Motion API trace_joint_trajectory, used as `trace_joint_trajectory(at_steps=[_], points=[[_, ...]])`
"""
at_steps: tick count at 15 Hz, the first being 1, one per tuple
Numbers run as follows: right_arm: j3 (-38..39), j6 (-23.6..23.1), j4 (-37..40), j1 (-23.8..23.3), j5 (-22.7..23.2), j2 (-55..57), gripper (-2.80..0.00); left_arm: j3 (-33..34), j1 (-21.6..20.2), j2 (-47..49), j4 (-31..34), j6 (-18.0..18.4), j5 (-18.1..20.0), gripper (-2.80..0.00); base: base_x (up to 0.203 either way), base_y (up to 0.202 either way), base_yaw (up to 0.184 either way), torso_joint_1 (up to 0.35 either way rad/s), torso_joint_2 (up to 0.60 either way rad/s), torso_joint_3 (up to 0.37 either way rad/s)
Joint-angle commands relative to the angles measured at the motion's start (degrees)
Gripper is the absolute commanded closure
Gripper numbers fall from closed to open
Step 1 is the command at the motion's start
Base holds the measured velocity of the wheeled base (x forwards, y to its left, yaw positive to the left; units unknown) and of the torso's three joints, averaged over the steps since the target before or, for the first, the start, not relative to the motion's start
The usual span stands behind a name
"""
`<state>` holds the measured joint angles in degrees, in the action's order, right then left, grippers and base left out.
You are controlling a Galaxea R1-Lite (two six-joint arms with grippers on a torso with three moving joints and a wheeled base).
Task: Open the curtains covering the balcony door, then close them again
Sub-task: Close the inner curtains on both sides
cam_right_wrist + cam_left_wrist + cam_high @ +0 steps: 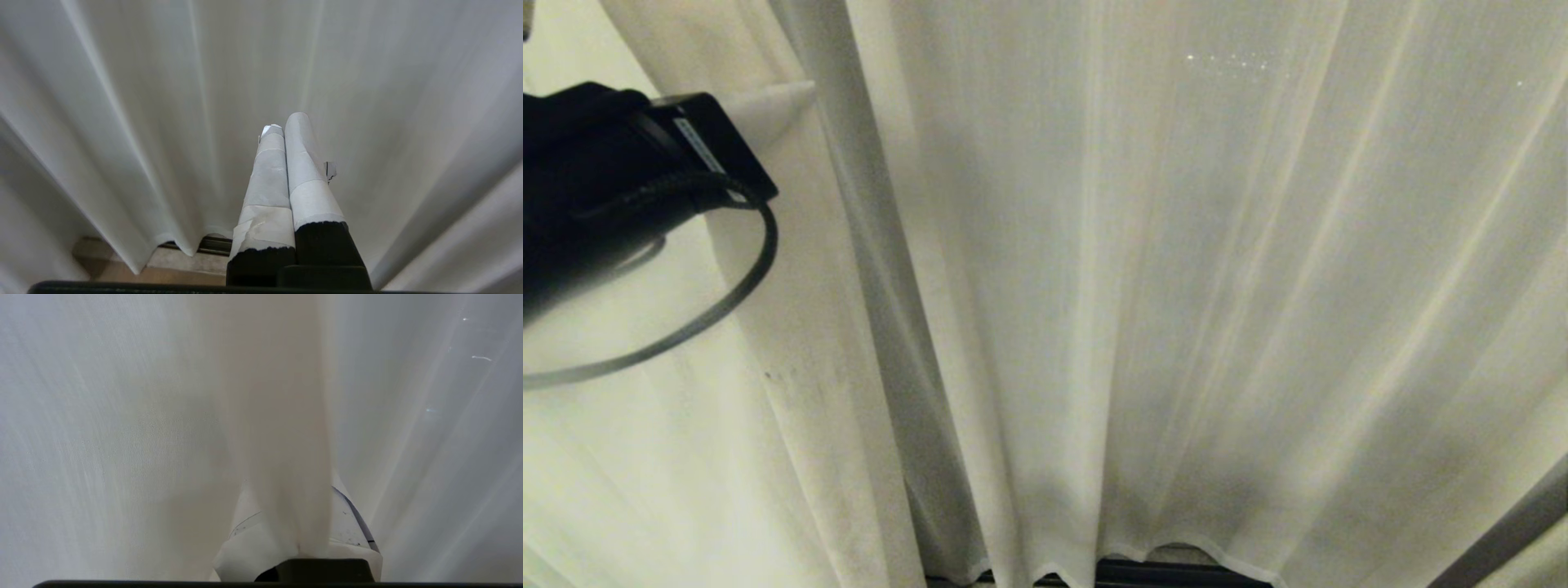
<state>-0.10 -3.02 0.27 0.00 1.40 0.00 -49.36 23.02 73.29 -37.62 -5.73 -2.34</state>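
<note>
My left gripper (286, 539) pinches a fold of the curtains (1176, 286), whose pleats hang vertically to the floor. My right gripper (286, 122) is pressed together, empty, beside the pleats.

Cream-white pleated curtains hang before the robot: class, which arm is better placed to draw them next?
Left. The left gripper is shut on a fold of the cream-white pleated curtains; the right gripper is shut on nothing, short of the fabric.
</note>
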Motion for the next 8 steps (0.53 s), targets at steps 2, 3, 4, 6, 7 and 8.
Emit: trace_joint_trajectory(at_steps=[2, 3, 4, 6, 7, 8], points=[[0.01, -0.05, 0.00, 0.00, 0.09, 0.00, 0.00, 0.58, -0.08, -0.25, -0.26, -0.07, -0.12, 0.00, 0.000, -0.153, -0.002, 0.000, 0.00, 0.002], [0.01, -0.05, 0.00, 0.00, 0.09, 0.09, 0.00, 0.67, -0.08, -0.26, -0.38, -0.07, -0.12, 0.00, 0.000, 0.000, 0.000, 0.000, 0.00, 0.000], [0.01, -0.05, 0.00, 0.00, 0.09, 0.06, 0.00, 0.76, -0.08, -0.25, -0.35, -0.07, -0.12, 0.00, 0.000, 0.000, 0.000, 0.000, 0.00, 0.000], [0.01, -0.05, 0.00, 0.00, 0.09, 0.00, 0.00, 0.92, -0.10, -0.43, -0.38, -0.07, -0.06, 0.00, 0.000, 0.000, 0.000, 0.000, 0.00, 0.000], [0.01, -0.05, 0.00, 0.00, 0.09, 0.09, 0.00, 1.22, -0.16, -0.46, -0.51, -0.16, -0.21, 0.00, 0.000, 0.000, 0.000, 0.000, 0.00, 0.000], [0.01, -0.05, 0.00, 0.00, 0.09, 0.09, 0.00, 1.53, -0.33, -0.85, -0.53, -0.22, -0.27, 0.00, 0.000, 0.000, 0.000, 0.000, 0.00, 0.000]])
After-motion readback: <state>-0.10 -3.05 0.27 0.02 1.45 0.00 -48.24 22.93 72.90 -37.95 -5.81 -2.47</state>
